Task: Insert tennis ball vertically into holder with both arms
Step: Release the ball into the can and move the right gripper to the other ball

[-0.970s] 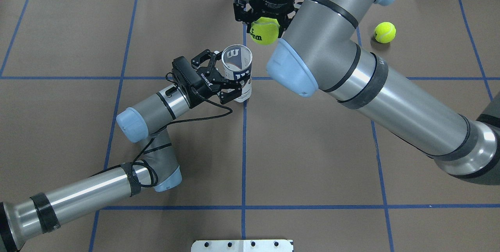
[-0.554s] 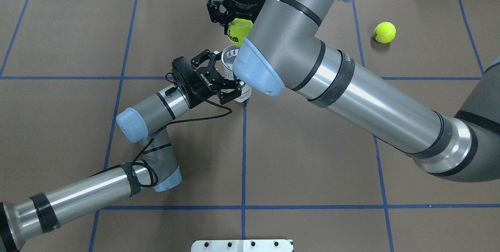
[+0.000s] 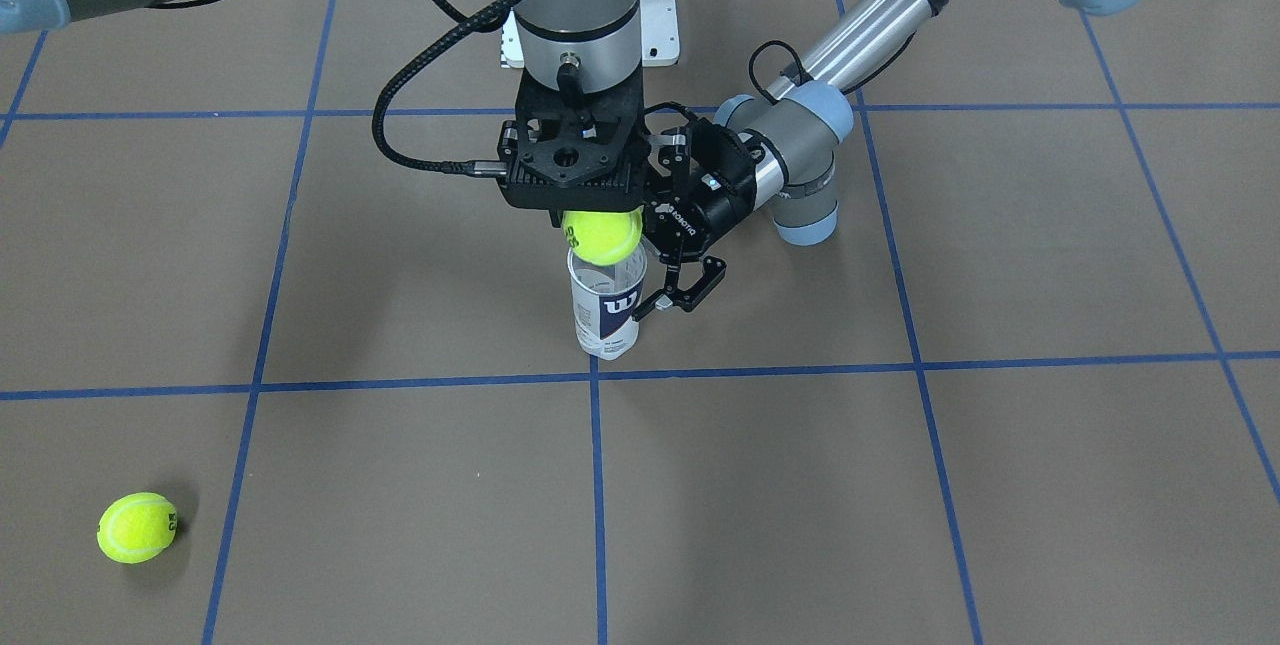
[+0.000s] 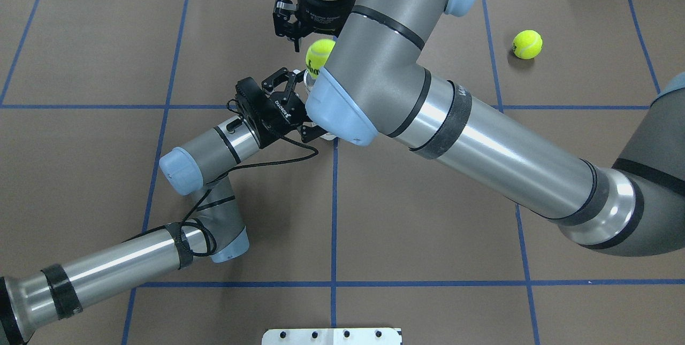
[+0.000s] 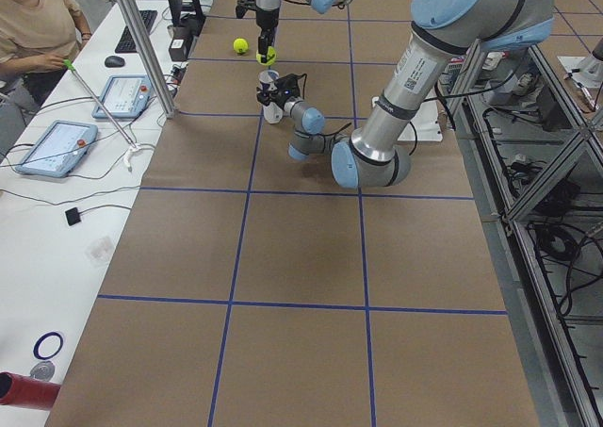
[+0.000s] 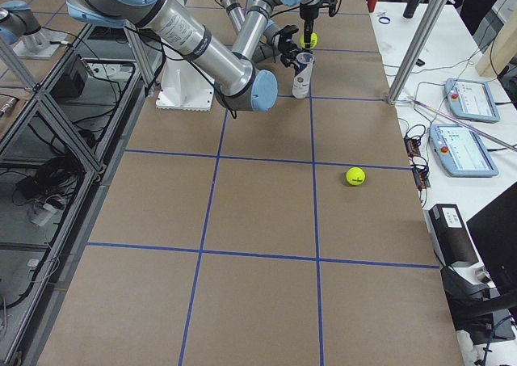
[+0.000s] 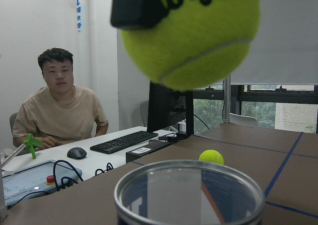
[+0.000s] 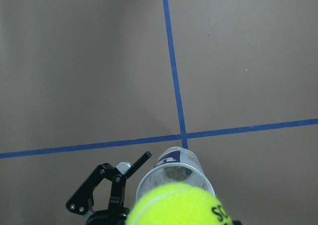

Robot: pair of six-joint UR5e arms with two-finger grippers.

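The right arm [image 4: 481,158] is the biggest thing in the overhead view. It reaches across the table, and over the last second it has swung toward the tube [image 3: 606,310], so its wrist now hides most of the tube from above. The left arm [image 4: 107,270] has not moved. Its gripper [image 3: 690,270] comes at the tube from the side, fingers set around the wall and steadying it. The tube stands upright on the brown table [image 3: 900,485], just behind a crossing of blue tape lines.

The right gripper [image 3: 600,225] points straight down and is letting go of the tennis ball [image 3: 602,234]. A second ago the ball hung off to one side of the tube. Now it sits right above the open mouth; the left wrist camera shows it just clear of the rim [image 7: 189,185].

So the lining-up looks about done. What seems left is a short, straight drop into the tube.

A second ball [image 3: 137,527] lies well away from the tube, untouched.
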